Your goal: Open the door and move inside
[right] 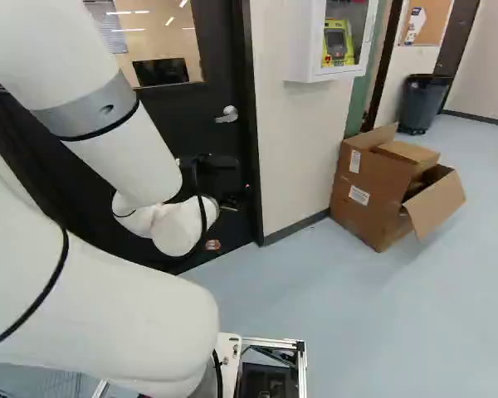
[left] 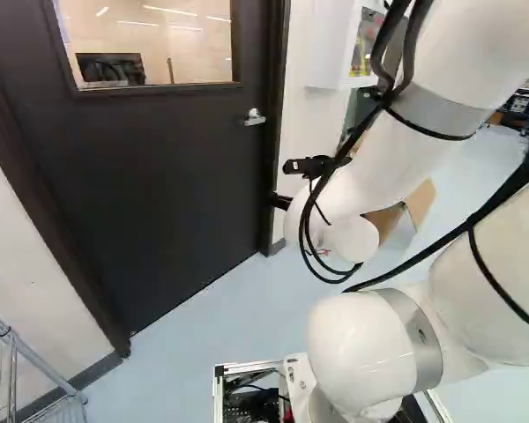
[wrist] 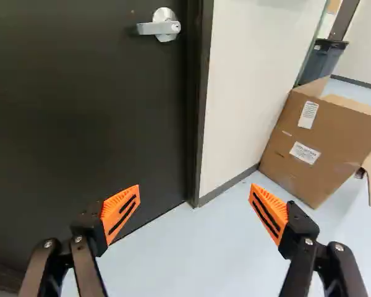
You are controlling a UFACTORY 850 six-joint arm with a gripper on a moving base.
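Notably, gripper (right: 224,224) hard to discern against dark door (right: 195,133); fingers wide apart. Wrist view: lever handle (wrist: 165,28) at its twelve o'clock, door top cropped.

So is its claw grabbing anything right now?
The gripper: open, holding nothing, its two fingers spread wide apart.

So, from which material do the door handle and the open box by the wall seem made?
The door handle looks like metal, probably satin-finished: silvery grey with soft highlights. The box looks like plain matte cardboard: brown, with creased, folded flaps.
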